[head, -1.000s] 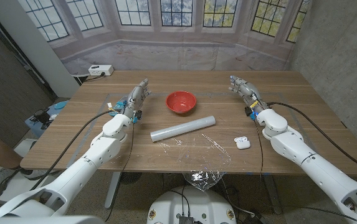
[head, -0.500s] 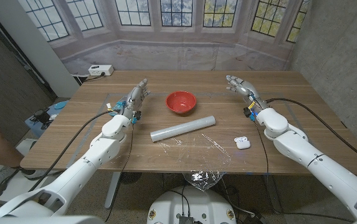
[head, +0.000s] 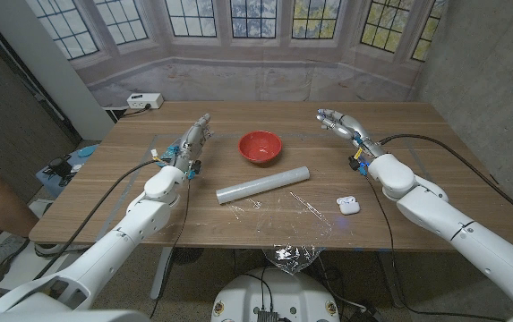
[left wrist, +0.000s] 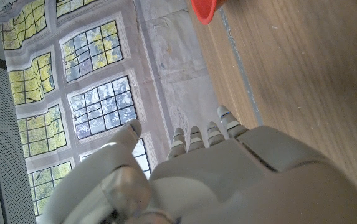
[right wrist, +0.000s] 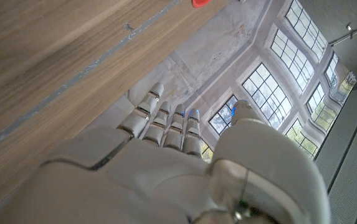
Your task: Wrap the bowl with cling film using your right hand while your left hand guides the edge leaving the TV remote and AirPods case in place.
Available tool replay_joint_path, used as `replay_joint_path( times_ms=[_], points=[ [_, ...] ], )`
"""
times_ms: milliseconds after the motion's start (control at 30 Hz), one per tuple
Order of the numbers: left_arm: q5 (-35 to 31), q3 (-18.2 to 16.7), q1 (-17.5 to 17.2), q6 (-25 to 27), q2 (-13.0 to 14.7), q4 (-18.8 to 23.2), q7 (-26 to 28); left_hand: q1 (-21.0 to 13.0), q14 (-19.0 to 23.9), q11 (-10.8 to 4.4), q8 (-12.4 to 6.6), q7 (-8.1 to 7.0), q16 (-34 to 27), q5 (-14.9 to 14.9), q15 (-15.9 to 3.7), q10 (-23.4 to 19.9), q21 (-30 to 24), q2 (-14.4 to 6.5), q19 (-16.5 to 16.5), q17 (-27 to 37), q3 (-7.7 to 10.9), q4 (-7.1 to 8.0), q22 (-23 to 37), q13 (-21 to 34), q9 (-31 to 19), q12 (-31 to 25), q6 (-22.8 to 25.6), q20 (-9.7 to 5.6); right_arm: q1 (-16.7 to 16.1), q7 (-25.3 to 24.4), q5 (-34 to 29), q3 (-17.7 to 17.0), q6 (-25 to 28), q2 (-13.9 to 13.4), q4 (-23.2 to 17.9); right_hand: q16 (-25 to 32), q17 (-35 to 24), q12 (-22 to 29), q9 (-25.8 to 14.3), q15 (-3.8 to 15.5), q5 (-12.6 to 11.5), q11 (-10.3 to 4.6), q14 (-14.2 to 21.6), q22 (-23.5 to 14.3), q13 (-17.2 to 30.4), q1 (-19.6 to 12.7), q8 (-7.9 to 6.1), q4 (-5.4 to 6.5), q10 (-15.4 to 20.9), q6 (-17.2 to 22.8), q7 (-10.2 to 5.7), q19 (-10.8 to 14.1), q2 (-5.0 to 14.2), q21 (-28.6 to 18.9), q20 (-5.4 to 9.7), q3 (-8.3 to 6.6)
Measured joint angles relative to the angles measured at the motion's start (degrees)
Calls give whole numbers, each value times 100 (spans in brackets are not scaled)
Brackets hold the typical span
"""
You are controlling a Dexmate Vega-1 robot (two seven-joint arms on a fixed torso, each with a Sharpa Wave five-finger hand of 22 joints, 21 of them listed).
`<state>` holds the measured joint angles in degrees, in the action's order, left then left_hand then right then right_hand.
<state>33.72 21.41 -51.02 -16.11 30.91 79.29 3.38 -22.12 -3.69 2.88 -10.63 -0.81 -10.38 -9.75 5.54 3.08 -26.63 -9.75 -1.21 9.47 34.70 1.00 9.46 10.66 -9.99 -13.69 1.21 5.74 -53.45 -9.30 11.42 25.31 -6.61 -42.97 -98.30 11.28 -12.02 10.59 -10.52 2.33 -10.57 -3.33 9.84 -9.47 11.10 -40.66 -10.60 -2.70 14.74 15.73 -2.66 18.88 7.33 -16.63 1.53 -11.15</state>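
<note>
Since neither hand has yet taken hold of anything, the step in hand looks like the first reach. The right hand [head: 338, 121] hovers empty with its fingers spread, out past the cling film roll [head: 263, 186] on its far right side. The left hand [head: 194, 140] is also empty, fingers extended and close together, with the red bowl [head: 260, 147] just off to its right.

To do this well, I judge the right hand should come inward and down toward the roll's nearer, higher end, closing across its width without dragging the loose film [head: 285, 213] that trails toward the robot. It should pass clear of the AirPods case [head: 349, 206], which sits nearer the robot than that hand.

Lying flat between the two hands, the roll runs its long axis slantwise, one end toward the right hand and away from the robot, the other toward the left forearm.
</note>
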Motion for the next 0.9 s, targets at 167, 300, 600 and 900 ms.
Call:
replay_joint_path(
  times_ms=[167, 300, 600, 900],
  points=[
    [-5, -2, -5, 15, 23, 32, 13, 0, 0, 0, 0, 0, 0, 0, 0, 0, 37, 0, 0, 0, 0, 0, 0, 0, 0, 4, 0, 0, 0, 57, -265, 16, 108, -53, -70, 0, 4, 0, 0, 0, 0, -16, 0, 0, 0, -42, 0, -24, -16, 0, 0, 0, -18, 29, 0, -24],
    [-5, 5, -5, 15, 33, 50, 13, -15, 0, 0, 0, 7, 0, 0, 0, 0, 45, -15, 0, 0, -25, -24, 0, 0, 0, 45, 7, 0, 0, 123, -442, 16, 176, -53, -70, 0, 4, 0, 0, 0, 0, -16, 0, 0, 0, -75, 0, -56, -16, 0, 0, 0, -31, 32, 0, -25],
    [-61, 57, 26, 74, 30, 58, 43, -29, 0, 0, 0, 31, -1, 0, 0, 0, 45, -30, -1, 0, -1, -46, 0, 15, 0, 45, 31, 0, 49, 309, -891, 58, 427, -307, -369, 0, 57, 0, 0, -21, 0, -16, -21, 0, -24, -196, 0, -192, -16, -31, -31, 0, -45, 91, 0, -62],
    [-189, 69, 31, 102, 27, 69, 116, -50, 0, 0, 0, 31, -1, 0, -1, 0, 79, -50, 30, 0, -1, -46, 0, 15, 1, 45, 31, -32, 170, 388, -1083, 250, 547, -829, -1070, 0, 119, 0, 0, -17, 0, -119, -64, 0, -24, -474, 0, -476, -119, -156, -154, -219, -128, 316, -158, -143]
  ],
)
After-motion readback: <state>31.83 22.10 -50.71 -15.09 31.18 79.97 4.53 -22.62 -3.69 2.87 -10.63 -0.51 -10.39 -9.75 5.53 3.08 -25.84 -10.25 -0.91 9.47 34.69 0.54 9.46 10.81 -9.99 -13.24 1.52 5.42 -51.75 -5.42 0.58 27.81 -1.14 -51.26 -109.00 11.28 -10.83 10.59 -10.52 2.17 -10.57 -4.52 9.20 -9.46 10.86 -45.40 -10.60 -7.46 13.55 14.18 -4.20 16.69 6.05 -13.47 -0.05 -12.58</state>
